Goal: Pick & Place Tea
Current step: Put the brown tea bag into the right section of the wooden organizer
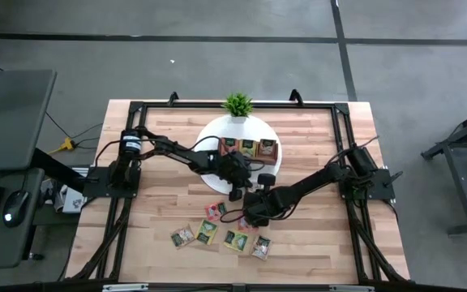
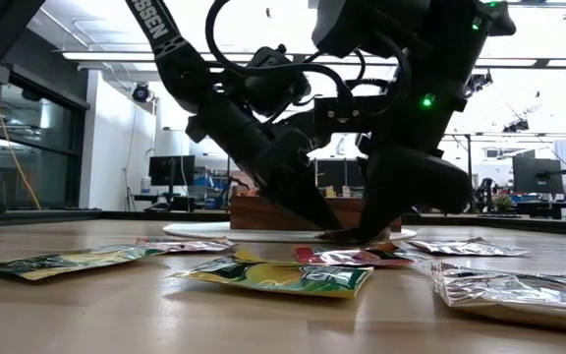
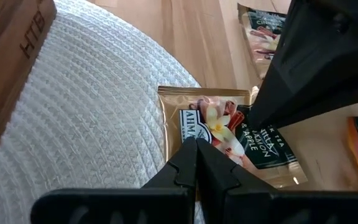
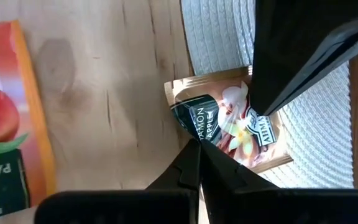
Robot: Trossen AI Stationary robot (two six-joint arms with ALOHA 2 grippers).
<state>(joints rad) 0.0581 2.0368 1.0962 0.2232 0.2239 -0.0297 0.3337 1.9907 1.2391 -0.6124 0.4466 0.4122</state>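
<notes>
A gold tea sachet (image 3: 191, 102) with a dark label lies at the near edge of a round white woven mat (image 1: 209, 134), its label end over the wooden table. Both grippers meet on it below the mat's near rim. My left gripper (image 1: 235, 193) is shut, its tips on the sachet's printed face. My right gripper (image 1: 248, 204) is shut at the sachet's label edge. In the high view the arms hide the sachet. A brown wooden tray (image 1: 248, 148) with sachets in its compartments stands on the mat. My left gripper sets its shut fingertips (image 3: 196, 149) on the sachet's printed face (image 3: 219, 127) near the middle, slanting down from the table's left. The sachet lies flat under them, partly on the mat. I cannot see any pinch. My right gripper pinches the sachet's dark label edge (image 4: 194, 127) between its two fingers, coming steeply down from the table's right. The corner (image 4: 176, 99) beside the fingers is buckled. The far half stays on the mat.
Several loose sachets lie on the table nearer the front edge, among them a red one (image 1: 215, 209), green ones (image 1: 207, 231) and a silver one (image 1: 261, 246). A small potted plant (image 1: 237, 104) stands at the mat's far rim. A black frame borders the table.
</notes>
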